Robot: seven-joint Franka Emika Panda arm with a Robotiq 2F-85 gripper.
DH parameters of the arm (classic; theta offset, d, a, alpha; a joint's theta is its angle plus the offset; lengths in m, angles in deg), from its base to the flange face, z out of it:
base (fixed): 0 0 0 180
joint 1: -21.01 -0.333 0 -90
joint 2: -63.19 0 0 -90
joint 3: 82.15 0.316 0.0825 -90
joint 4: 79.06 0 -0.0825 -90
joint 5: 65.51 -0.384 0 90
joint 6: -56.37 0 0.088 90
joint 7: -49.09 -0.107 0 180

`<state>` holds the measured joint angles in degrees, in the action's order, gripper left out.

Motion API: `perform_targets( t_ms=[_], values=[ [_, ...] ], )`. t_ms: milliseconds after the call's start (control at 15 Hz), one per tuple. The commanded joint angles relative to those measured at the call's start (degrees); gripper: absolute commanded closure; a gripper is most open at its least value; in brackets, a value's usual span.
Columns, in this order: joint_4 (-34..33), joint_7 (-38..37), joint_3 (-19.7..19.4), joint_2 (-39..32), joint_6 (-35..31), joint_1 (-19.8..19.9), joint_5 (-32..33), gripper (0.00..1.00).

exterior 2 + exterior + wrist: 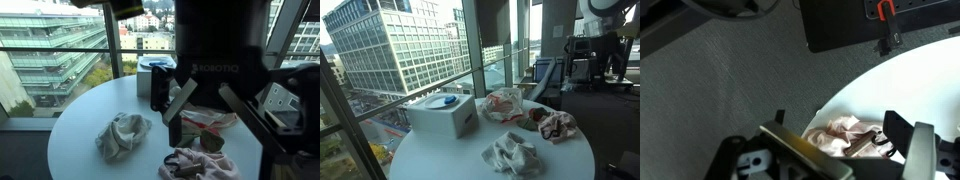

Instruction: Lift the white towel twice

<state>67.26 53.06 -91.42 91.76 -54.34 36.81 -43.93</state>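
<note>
From my seat, everything sits on one table (420, 160) by the window (390, 50). In an exterior view the box (442, 112) stands at the back left, with a plastic bag (503, 104) just to its right. The edge cloth (556, 124) lies further right, near the rim. The towel (512, 155) lies in front of both, apart from them.

In an exterior view the gripper (220, 140) hangs close to the camera above the table, in front of the plastic bag (215, 120) and the box (155, 80). The towel (123, 135) is to its left and the edge cloth (205, 165) is below it.

In the wrist view a cloth (845, 135) lies at the rim between the fingers (805, 152), with floor (730, 90) to the left.
</note>
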Motion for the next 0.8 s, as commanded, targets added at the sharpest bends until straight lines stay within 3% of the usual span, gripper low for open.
perform_targets(
  t_ms=[0, 733],
  values=[
    [-0.32, -0.23, -0.58, 0.08, 0.32, -0.7, 0.24, 0.0],
    [-0.86, 0.4, -1.0, -0.34, -0.58, -1.79, -2.13, 0.0]
  ],
)
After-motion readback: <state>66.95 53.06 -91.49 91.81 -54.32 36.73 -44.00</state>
